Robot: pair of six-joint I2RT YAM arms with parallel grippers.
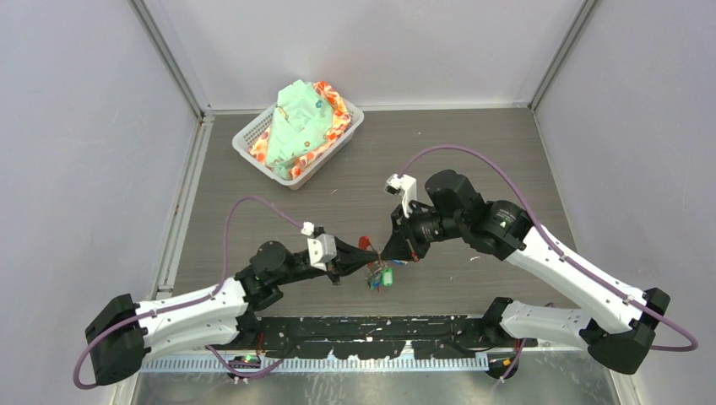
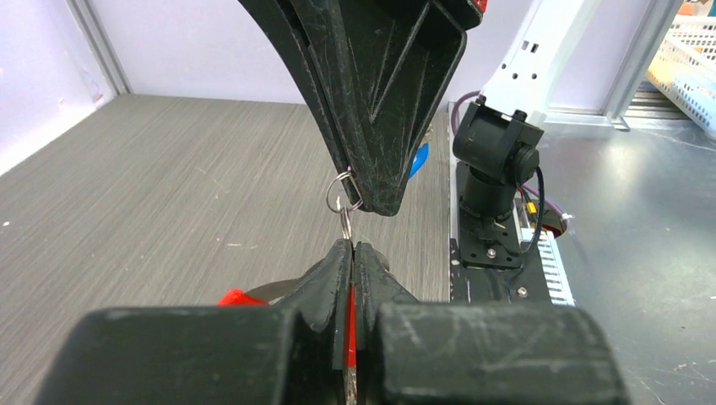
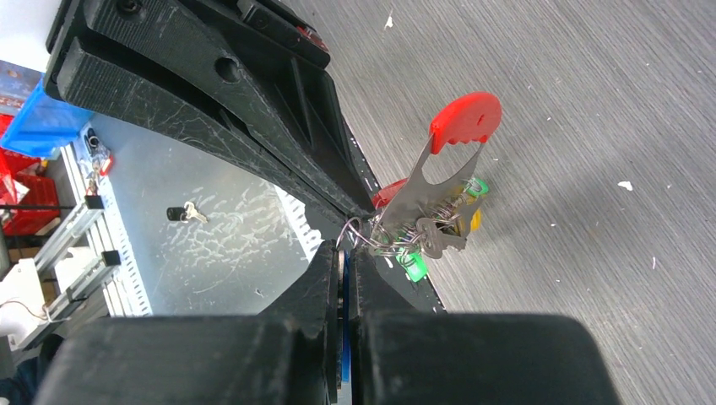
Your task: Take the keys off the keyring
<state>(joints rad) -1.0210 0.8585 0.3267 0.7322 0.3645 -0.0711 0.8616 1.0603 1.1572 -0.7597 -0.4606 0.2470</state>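
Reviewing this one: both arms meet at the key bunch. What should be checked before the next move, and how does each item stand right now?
1. Left gripper has a firm hold: ok, fingers closed on the thin wire ring.
2. Right gripper has a firm hold: ok, fingers closed, with a blue tag at them.
3. Keyring in view between the two tips: ok.
4. Ring's coil pried open: cannot tell, too small.
5. Keys off the ring: not ok, the bunch hangs from it.
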